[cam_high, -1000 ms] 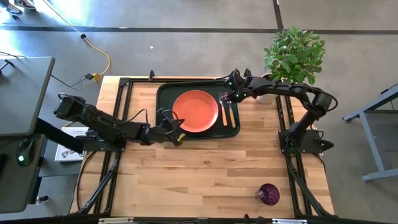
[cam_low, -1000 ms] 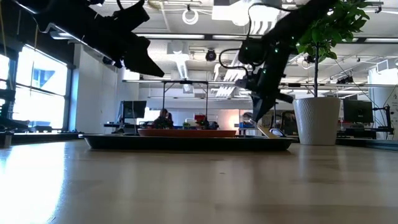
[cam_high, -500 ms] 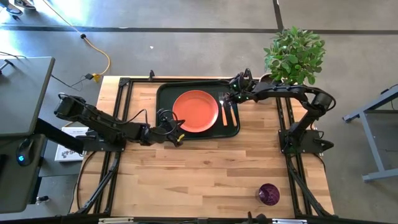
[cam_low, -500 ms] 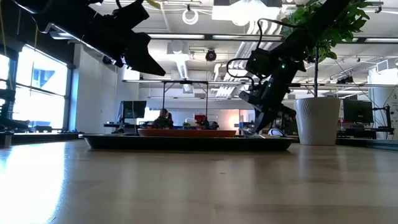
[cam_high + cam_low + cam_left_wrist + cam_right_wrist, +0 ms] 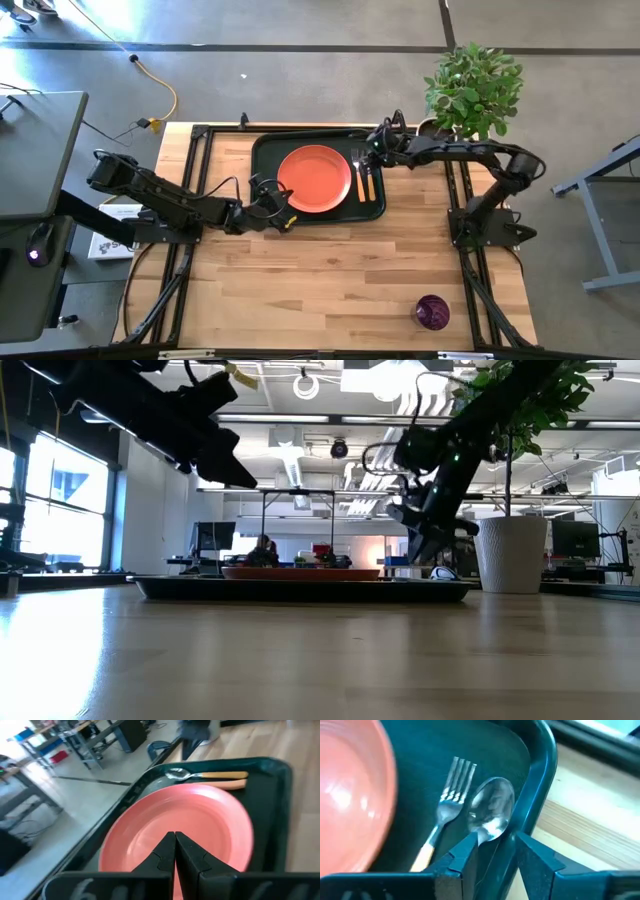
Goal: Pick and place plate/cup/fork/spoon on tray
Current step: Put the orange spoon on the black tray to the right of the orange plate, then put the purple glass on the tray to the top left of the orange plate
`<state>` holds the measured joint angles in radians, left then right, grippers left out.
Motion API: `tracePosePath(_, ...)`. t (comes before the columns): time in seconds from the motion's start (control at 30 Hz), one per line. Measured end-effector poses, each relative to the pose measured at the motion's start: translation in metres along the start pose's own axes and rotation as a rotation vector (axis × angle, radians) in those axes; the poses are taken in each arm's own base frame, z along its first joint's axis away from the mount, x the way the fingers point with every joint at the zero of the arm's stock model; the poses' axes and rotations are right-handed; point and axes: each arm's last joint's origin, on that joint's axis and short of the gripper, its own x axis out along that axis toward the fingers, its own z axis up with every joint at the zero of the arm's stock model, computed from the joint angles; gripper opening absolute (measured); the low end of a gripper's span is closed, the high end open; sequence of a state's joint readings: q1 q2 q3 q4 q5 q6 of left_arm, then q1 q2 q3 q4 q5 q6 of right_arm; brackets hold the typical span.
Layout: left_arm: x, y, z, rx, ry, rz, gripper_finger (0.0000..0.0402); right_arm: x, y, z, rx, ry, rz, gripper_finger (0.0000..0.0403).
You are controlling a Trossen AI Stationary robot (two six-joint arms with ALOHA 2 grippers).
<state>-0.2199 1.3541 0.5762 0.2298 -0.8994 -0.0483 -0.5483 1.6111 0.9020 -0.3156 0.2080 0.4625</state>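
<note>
We find no legible text, label, brand, number or sign in any of the four views. The sheet of paper lying beside the counter carries dark print, but we cannot read it. The pale marks on the dark housing at the near edge of the left wrist view are too blurred to make out as characters.
</note>
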Motion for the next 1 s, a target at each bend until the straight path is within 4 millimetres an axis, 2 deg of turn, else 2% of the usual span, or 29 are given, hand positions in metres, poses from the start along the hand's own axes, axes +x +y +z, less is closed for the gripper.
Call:
tracePosePath(0.13,0.0,0.001,-0.002,0.016,0.012,0.03,0.0,-0.037,0.021,-0.01,-0.082,-0.062,0.014,0.0119)
tracePosePath(0.3,0.0,0.001,-0.002,0.015,0.013,0.011,0.0,-0.099,0.046,-0.037,-0.201,-0.03,0.245,0.0109)
tracePosePath(0.47,0.0,-0.004,-0.002,0.026,0.021,-0.143,0.0,-0.16,0.057,-0.072,-0.213,0.078,0.526,0.0103)
tracePosePath(0.6,-0.005,-0.011,0.0,0.043,0.003,-0.309,0.0,-0.201,0.061,-0.104,-0.229,0.096,0.646,0.0103)
tracePosePath(0.8,-0.013,-0.018,0.004,0.068,-0.05,-0.361,0.0,-0.235,0.064,-0.166,-0.212,0.329,0.662,0.0103)
tracePosePath(1.0,-0.013,-0.018,0.006,0.055,-0.071,-0.357,0.0,-0.244,0.069,-0.212,-0.143,0.5,0.553,0.0103)
